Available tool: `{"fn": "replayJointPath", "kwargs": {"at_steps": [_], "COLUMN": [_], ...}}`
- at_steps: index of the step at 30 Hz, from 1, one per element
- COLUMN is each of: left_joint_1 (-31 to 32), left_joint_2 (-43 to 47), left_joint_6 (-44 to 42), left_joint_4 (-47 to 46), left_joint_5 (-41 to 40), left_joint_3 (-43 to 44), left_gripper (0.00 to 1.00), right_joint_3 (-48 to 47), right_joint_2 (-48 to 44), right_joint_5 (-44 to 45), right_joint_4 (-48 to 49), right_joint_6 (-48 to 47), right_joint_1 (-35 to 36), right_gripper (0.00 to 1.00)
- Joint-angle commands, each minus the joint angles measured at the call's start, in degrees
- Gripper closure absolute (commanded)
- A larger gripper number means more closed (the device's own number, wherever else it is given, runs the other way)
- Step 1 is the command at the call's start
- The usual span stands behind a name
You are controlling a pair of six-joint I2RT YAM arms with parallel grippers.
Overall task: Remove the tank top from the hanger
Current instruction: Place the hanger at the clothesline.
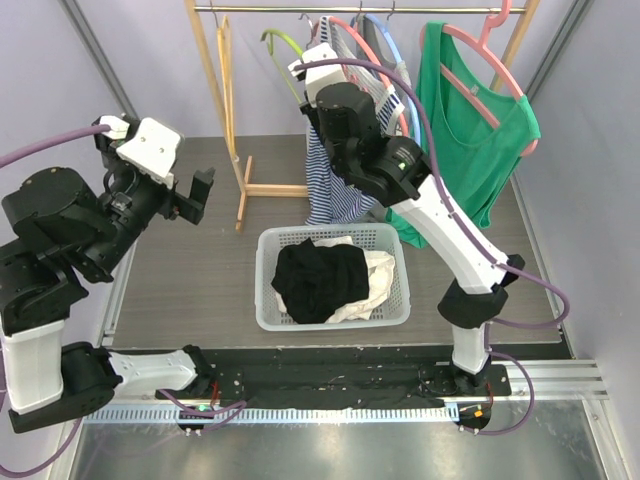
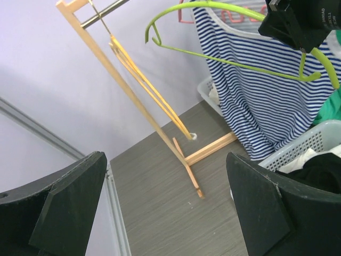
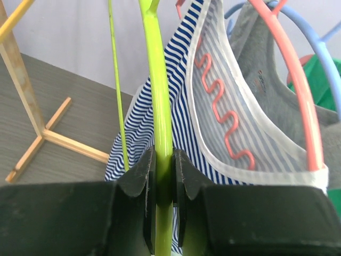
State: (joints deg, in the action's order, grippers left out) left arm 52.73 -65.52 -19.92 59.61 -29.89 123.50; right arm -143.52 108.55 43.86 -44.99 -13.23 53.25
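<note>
One clamp set: right gripper (image 3: 161,176) pinches the bare green hanger (image 3: 160,96)
Left gripper (image 2: 168,200) gapes wide, empty; striped tank top (image 3: 178,69) hangs just beside on a coral hanger (image 3: 226,114); best steady that hanger, then ease each strap off.

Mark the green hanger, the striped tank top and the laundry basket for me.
green hanger (image 3: 161,106), right wrist view, on its thick bar at mid-height.
striped tank top (image 2: 266,101), left wrist view, on the front panel.
laundry basket (image 1: 398,285), top external view, on its right wall.
</note>
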Motion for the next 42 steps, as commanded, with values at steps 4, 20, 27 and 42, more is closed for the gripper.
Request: {"fn": "replayJointPath", "kwargs": {"at_steps": [4,20,27,42], "left_joint_1": [-1.4,-4.13,-5.27,-6.94], "left_joint_2": [1.61,3.03,3.9,3.99], "left_joint_6": [-0.73,2.25,2.7,3.84], "left_joint_4": [-3.19,-0.82,-0.46,0.06], "left_joint_5": [-2.72,1.15,1.85,3.34], "left_joint_3": [-5.2,-5.29,-5.46,-4.5], "left_gripper": [0.01,0.02,0.02,0.02], "right_joint_3": [-3.52,-3.96,-4.92,-2.29], "right_joint_2": [1.4,3.86,4.04,5.26], "right_joint_5": [2.63,1.85,-0.87,-8.17], "right_joint_4": [12.99,21.17,21.44,17.57], "right_joint_6": [-3.37,-8.83,-7.86,-3.03], "right_joint_1": [0.53,-1.04,-4.12,-7.37], "right_gripper": [0.99,0.99,0.99,0.99]}}
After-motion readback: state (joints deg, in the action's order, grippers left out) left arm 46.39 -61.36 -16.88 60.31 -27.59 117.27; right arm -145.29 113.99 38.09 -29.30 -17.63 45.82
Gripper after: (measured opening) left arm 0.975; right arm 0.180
